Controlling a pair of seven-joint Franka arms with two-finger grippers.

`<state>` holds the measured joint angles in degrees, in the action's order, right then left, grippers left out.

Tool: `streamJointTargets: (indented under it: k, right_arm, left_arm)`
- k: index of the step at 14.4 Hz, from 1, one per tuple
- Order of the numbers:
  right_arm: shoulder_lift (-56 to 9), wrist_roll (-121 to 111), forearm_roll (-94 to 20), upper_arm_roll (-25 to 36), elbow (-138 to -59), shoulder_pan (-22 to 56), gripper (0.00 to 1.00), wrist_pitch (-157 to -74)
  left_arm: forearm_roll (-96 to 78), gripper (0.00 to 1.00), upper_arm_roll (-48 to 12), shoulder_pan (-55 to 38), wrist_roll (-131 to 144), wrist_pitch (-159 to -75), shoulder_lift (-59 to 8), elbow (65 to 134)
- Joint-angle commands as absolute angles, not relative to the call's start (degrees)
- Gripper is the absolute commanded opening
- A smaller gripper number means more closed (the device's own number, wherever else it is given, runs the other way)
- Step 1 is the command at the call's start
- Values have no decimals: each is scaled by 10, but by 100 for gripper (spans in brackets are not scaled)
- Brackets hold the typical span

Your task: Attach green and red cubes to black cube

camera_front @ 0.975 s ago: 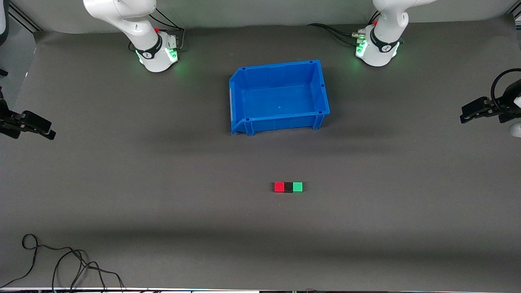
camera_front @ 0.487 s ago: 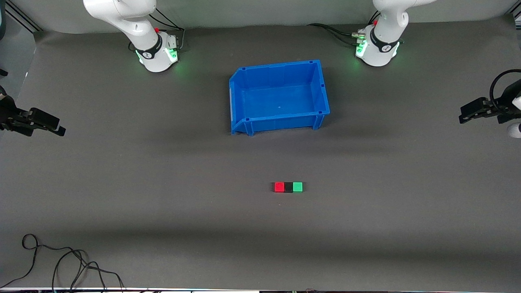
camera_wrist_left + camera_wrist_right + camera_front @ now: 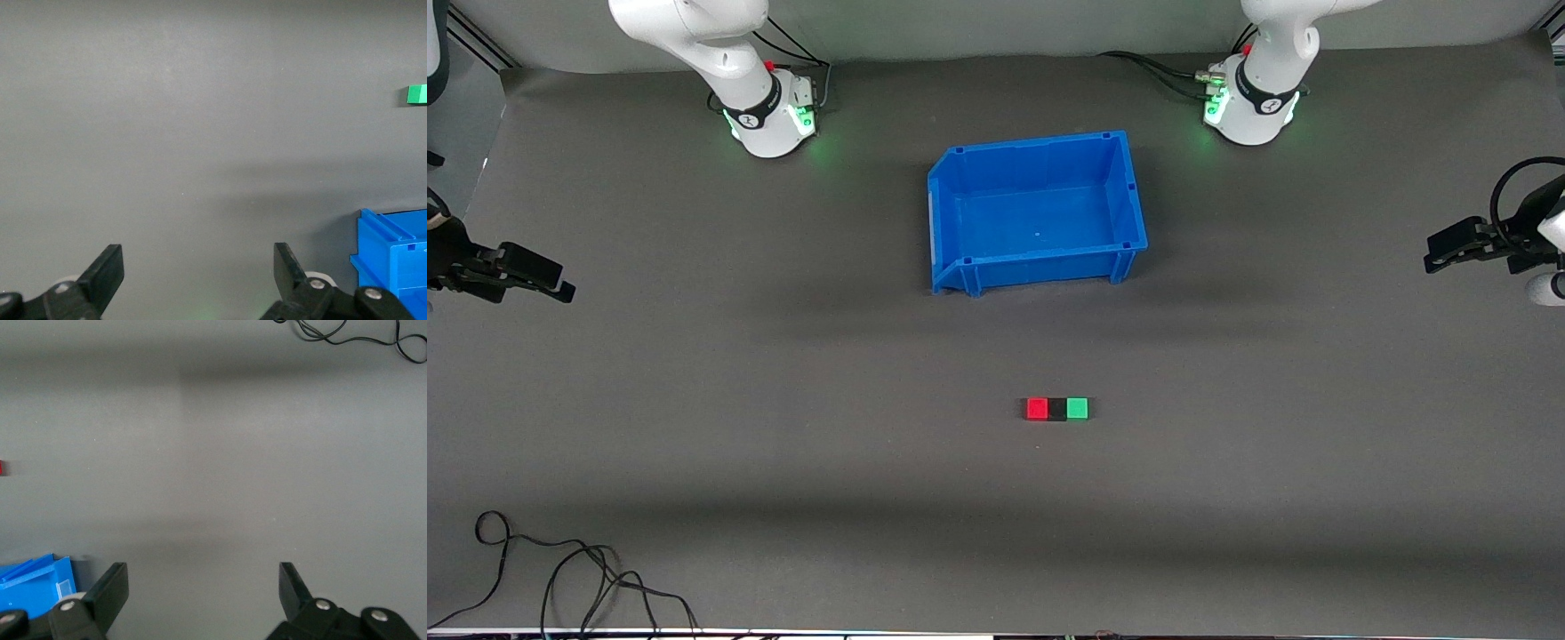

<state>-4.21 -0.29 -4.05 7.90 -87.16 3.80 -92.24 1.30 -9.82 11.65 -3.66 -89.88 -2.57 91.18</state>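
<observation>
The red cube, black cube and green cube lie in one touching row on the grey mat, black in the middle, nearer to the front camera than the blue bin. The green cube shows at the edge of the left wrist view; a sliver of the red cube shows in the right wrist view. My left gripper is open and empty over the mat at the left arm's end of the table. My right gripper is open and empty over the right arm's end.
A blue bin stands empty between the arm bases and the cubes; it shows in the left wrist view and the right wrist view. A black cable lies coiled at the mat's near corner, at the right arm's end.
My right gripper has moved a little toward the table's middle. My left gripper has shifted slightly toward the middle too. The cubes have not moved.
</observation>
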Motion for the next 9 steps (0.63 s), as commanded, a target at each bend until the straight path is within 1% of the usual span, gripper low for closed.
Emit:
streamJointTargets:
  k: [1, 9]
  right_arm:
    - [-42, -10, -17, 81, -875, 47, 100, -933]
    - [-42, -8, -23, 82, -874, 46, 100, -931]
  left_arm:
    - [11, 100, -96, 111, -42, -884, -33, 894]
    - [12, 100, -98, 112, -43, -883, -33, 895]
